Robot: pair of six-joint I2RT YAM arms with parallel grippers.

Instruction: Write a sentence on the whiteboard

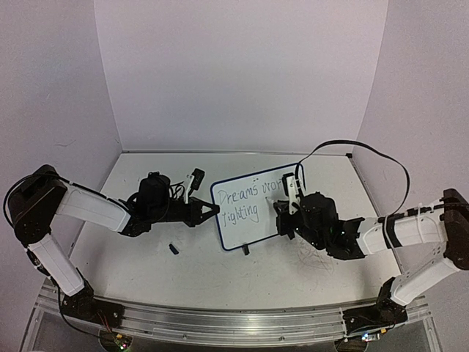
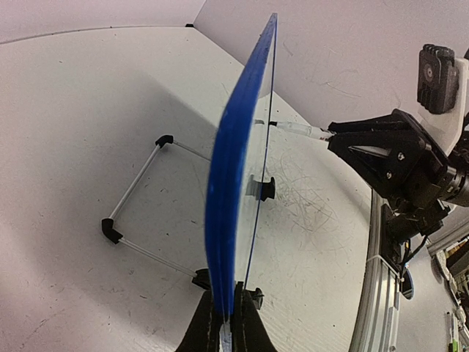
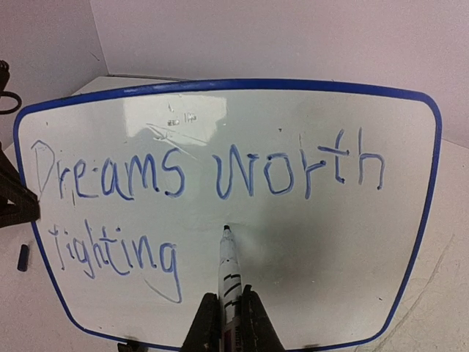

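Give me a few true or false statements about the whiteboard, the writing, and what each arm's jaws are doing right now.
1. The sentence on the whiteboard reads "Dreams worth fighting". True.
2. The right jaws hold an eraser. False: they grip a marker.
3. The marker's tip meets the whiteboard to the right of "fighting". True.
4. The left jaws hang open, clear of the whiteboard. False: they are shut on the whiteboard's edge.
5. The whiteboard lies flat. False: it stands upright.
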